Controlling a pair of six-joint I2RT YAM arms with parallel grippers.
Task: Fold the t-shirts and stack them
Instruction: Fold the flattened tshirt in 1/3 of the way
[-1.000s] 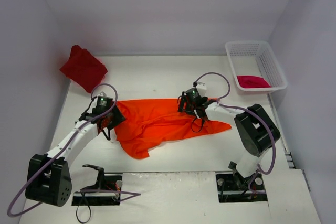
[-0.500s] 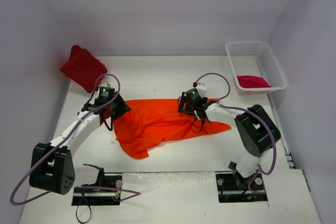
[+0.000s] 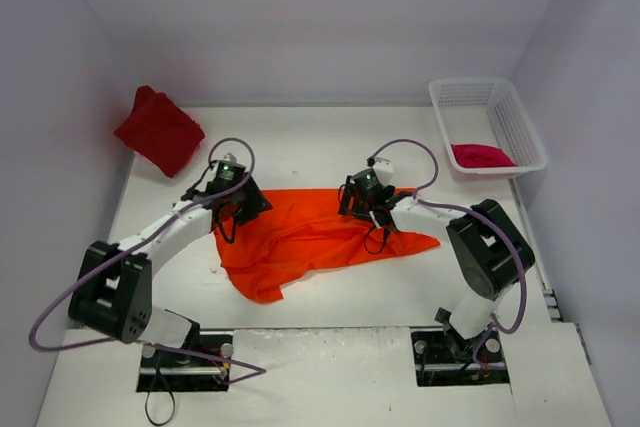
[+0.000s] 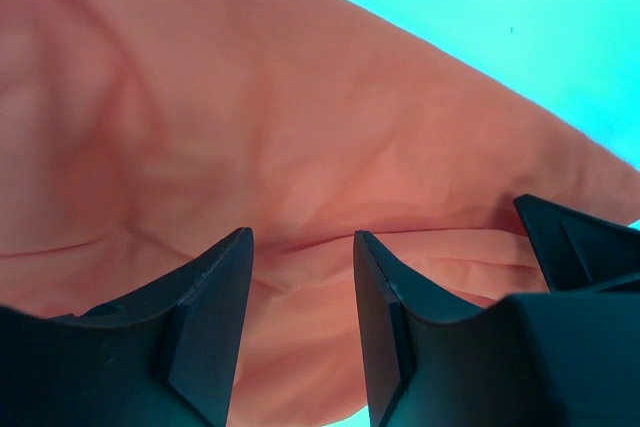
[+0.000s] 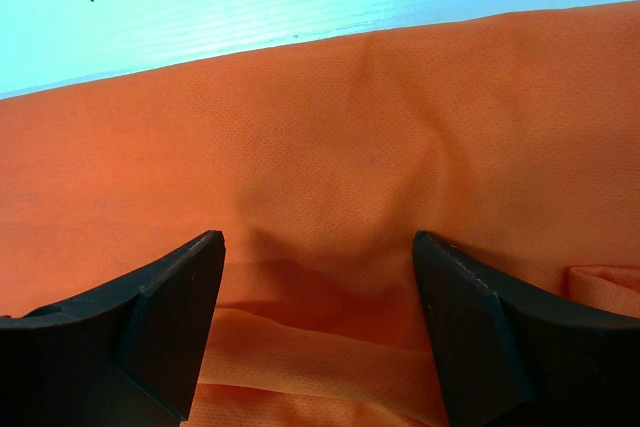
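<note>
Left gripper (image 3: 240, 209) sits at the orange shirt's (image 3: 310, 232) left edge, jaws partly apart with nothing between them. Mid-table, the shirt lies rumpled. Right gripper (image 3: 368, 209) hovers spread wide over its far edge, holding nothing. Best pinch both edges, then pull taut.

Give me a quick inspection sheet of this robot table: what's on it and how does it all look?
Surface: white table, bare in places.
Job's things: orange t-shirt spread crumpled mid-table; dark red t-shirt bunched at far left corner; pink t-shirt inside the white basket.
Clutter: nothing seen.
Grippers: left gripper over the orange shirt's left edge, jaws part open, nothing between them; right gripper jaws open above its far edge.
Cables: purple cable loops along each arm.
Surroundings: plain white walls.
</note>
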